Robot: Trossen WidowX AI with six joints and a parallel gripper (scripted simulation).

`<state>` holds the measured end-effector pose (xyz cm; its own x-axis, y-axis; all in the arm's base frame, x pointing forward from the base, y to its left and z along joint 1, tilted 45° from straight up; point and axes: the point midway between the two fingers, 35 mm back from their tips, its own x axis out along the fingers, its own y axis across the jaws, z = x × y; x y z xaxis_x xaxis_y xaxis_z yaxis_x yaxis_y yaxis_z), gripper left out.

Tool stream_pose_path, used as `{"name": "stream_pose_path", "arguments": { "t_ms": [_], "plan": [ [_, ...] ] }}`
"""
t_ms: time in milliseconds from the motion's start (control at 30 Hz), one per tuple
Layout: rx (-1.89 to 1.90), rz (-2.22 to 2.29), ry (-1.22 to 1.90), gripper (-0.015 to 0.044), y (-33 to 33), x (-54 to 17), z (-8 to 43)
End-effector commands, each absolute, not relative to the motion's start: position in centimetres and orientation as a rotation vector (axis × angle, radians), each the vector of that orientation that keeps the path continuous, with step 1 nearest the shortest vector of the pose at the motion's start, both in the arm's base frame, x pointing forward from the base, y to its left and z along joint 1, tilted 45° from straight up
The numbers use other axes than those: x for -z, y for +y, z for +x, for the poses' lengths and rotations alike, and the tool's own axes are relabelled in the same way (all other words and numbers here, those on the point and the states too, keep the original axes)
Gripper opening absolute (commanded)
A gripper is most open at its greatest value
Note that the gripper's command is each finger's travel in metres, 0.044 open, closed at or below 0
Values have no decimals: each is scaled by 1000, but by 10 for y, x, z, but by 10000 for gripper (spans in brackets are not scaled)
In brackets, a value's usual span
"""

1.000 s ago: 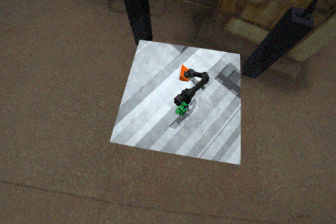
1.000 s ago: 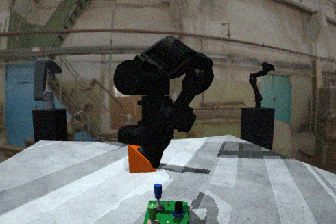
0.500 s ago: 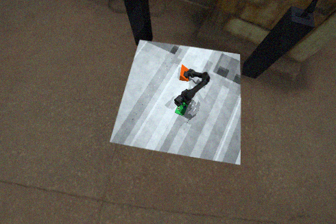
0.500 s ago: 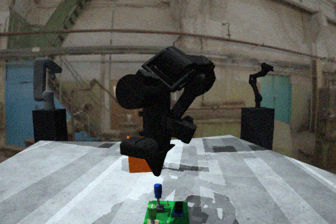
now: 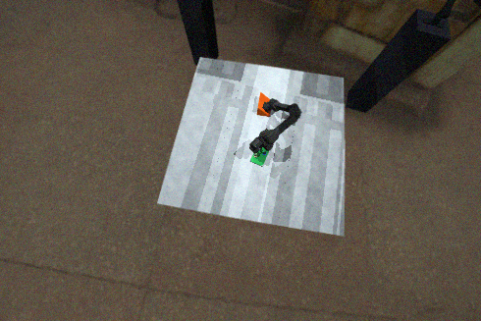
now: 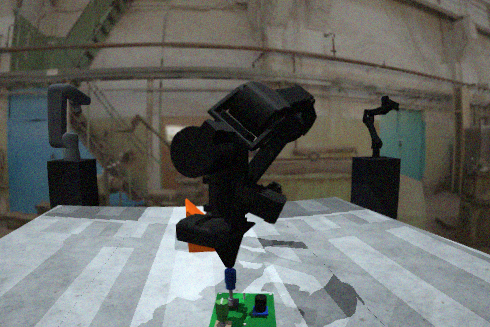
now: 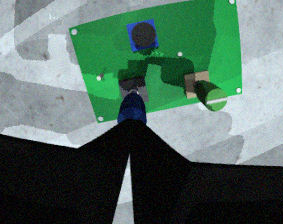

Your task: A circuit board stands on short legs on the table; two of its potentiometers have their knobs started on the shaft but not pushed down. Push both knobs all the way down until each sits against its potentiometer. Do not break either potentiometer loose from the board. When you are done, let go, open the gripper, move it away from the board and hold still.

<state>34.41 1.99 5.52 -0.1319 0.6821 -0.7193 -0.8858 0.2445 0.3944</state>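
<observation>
Bright light is falling on the white counter (image 5: 196, 156) (image 6: 120, 279) (image 7: 27, 107), and gray shadow patches are lying across it. The floor (image 5: 98, 254) is looking dim. Tiny grainy specks are showing everywhere, and the back wall (image 6: 210, 29) is looking blurry.
</observation>
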Motion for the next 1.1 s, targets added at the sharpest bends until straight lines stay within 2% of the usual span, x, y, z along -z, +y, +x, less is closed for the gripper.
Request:
{"name": "stream_pose_path", "arguments": {
  "t_ms": [0, 1067],
  "plan": [
    [-1372, -250, 1019, 0, 21, -55, 344],
    [-1372, -250, 1018, 0, 24, -51, 343]
  ]
}}
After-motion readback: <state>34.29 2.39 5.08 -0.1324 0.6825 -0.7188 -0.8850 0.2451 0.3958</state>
